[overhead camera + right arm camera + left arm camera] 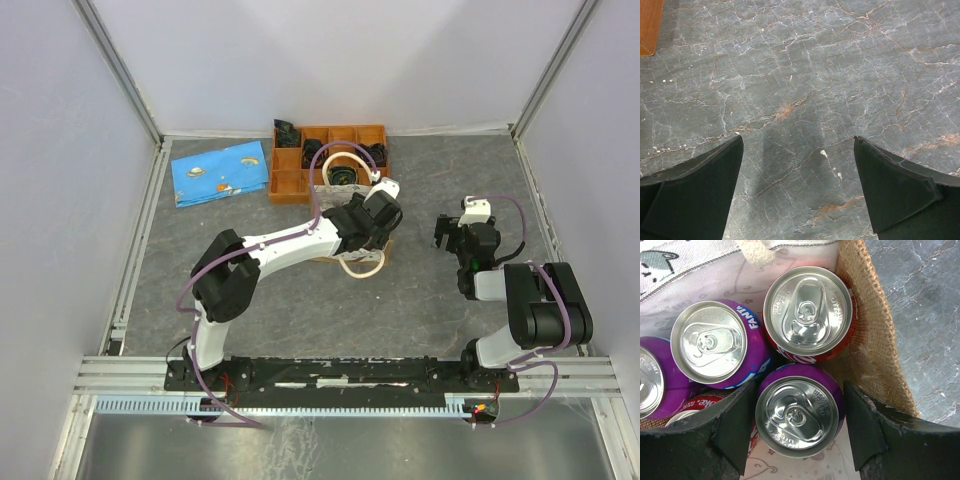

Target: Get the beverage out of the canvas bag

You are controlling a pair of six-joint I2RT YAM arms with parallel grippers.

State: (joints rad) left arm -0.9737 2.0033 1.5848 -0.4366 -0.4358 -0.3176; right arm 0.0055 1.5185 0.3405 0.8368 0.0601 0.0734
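Observation:
The canvas bag [362, 267] stands mid-table under my left arm; its cream printed lining [805, 462] and burlap wall [875, 345] show in the left wrist view. Several cans stand upright inside: a purple can [799, 410], a red can [807, 310], a purple Fanta can [712, 342], and others cut off at the left edge. My left gripper [352, 222] is down in the bag mouth, its fingers [740, 415] pressed against both sides of the purple can. My right gripper [447, 232] is open and empty over bare table to the right of the bag.
An orange-brown compartmented wooden tray [290, 182] with dark items sits just behind the bag; its corner shows in the right wrist view [650, 25]. A blue patterned cloth [220, 172] lies at the back left. Metal frame rails border the table.

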